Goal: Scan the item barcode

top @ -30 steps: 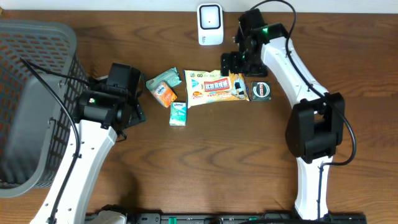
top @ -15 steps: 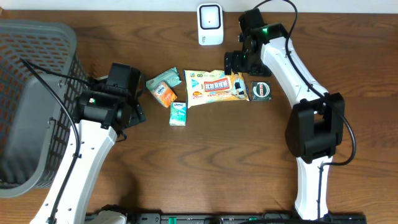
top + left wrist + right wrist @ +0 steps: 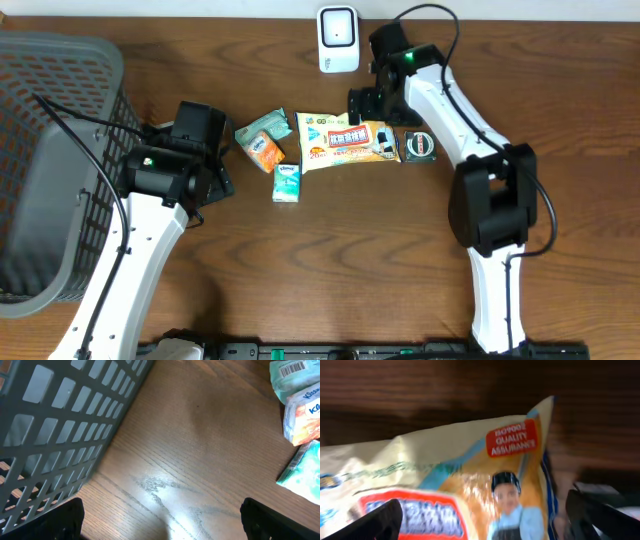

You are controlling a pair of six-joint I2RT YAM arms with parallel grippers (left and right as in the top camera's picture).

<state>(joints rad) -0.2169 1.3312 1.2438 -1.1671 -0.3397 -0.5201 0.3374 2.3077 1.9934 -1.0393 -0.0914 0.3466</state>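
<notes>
Your right pincer [image 3: 362,100] gapes open, the packet [image 3: 445,475] just beneath; only its wrist view shows you the red "QUALITY ASSURANCE" label [image 3: 512,437].

1. From overhead my view is evenly lit and sharp; shadows on the bench [image 3: 330,250] are soft and short.
2. My left wrist view shows a pale glare patch on the wood, and the near basket [image 3: 60,425] wall looks slightly soft.
3. My right wrist view is dim and blurred; the packet [image 3: 470,490] is out of focus, the wood behind it dark.
</notes>
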